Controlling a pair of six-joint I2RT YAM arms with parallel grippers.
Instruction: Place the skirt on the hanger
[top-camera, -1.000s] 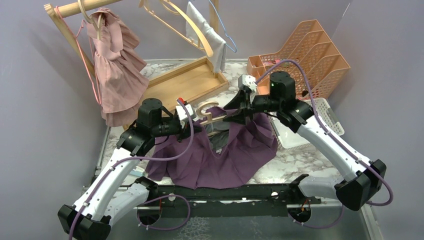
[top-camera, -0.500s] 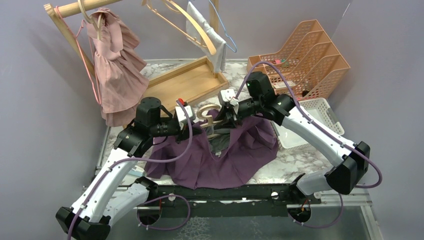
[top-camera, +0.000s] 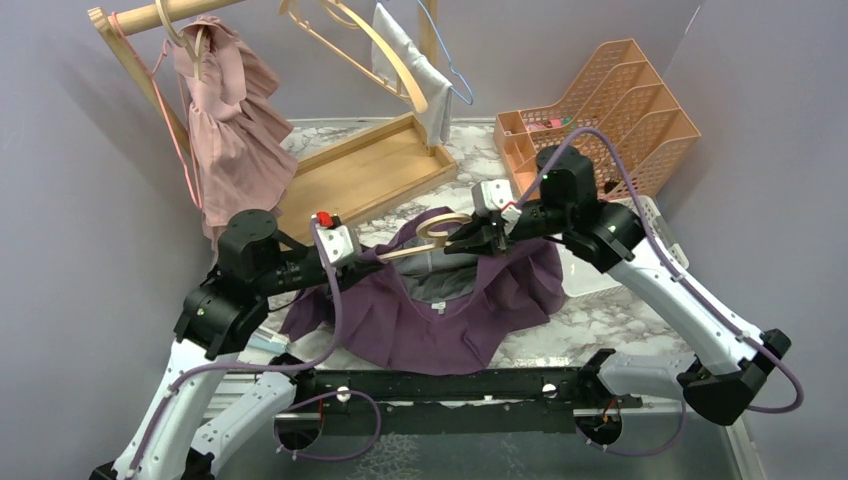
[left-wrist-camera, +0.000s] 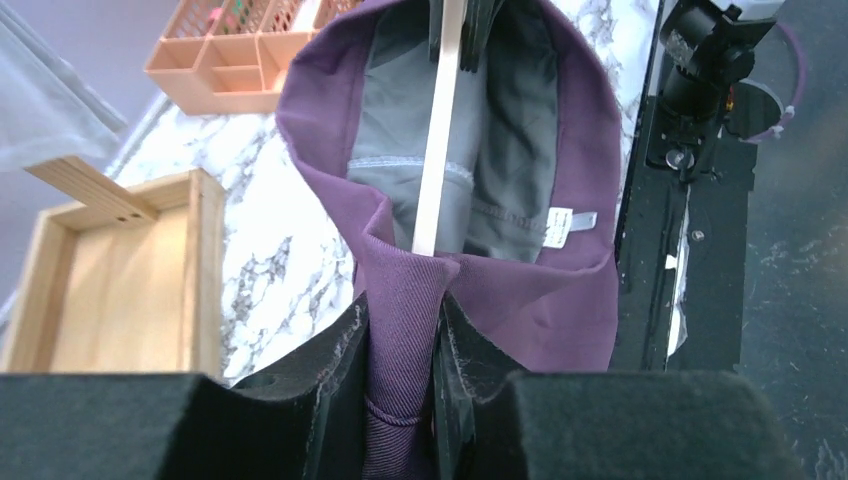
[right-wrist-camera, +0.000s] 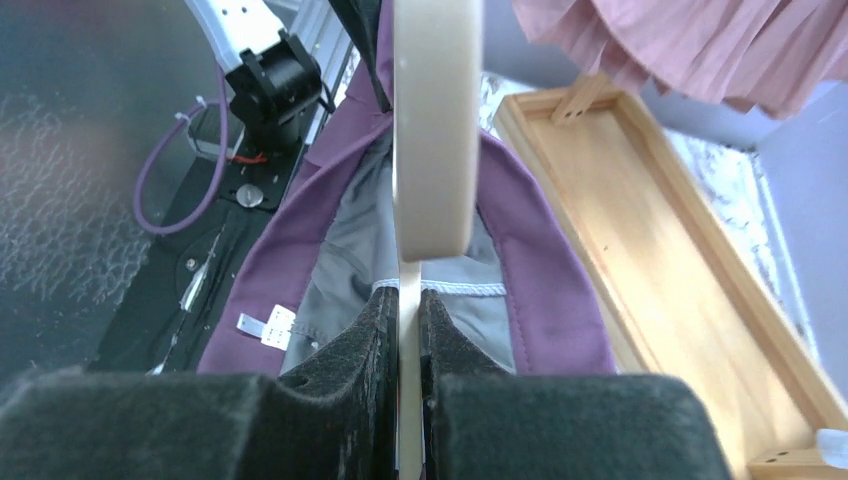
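Your left claw is pinching the purple skirt by its waistband, and your right claw is squeezing the thin wooden hanger. The skirt is sagging over the middle of the tabletop, toward the near edge. It looks soft, light and floppy, so grab the thick waistband.

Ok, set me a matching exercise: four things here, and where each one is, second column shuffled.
1 purple skirt
2 wooden hanger
3 pink dress
4 wooden tray

A on the rack, back left
B flat on the table, below the rack
C pinched in the left jaws
D clamped in the right jaws

Pairs: 1-C, 2-D, 3-A, 4-B
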